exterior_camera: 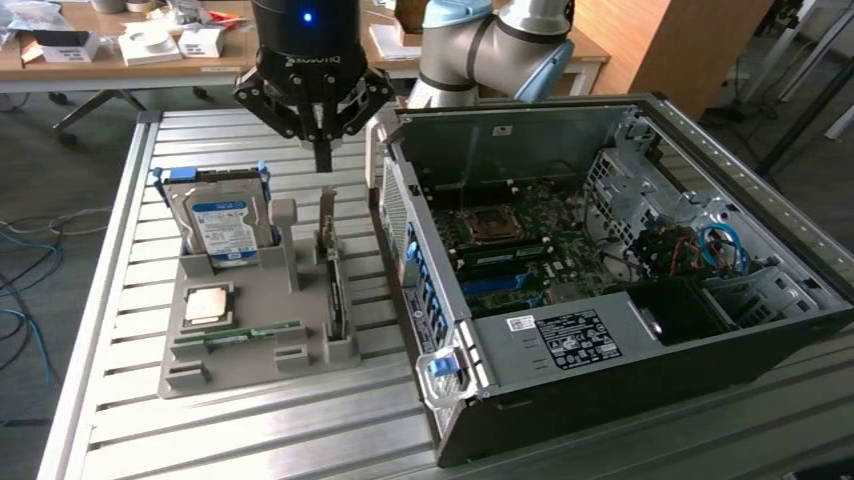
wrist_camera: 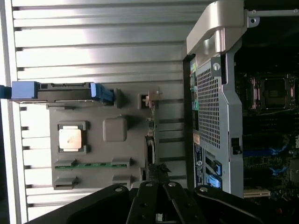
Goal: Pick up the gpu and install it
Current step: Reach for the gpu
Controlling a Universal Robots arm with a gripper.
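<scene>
Right now the gripper [exterior_camera: 322,160] hangs clenched and empty above the gpu [exterior_camera: 334,290], which stands on edge in the grey holder tray [exterior_camera: 187,375] beside the open computer case [exterior_camera: 574,400], so I'd say a clean pick wants jaws squared to that thin top edge

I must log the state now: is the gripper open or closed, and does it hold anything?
Gripper: closed, holding nothing, just above the gpu.
</scene>
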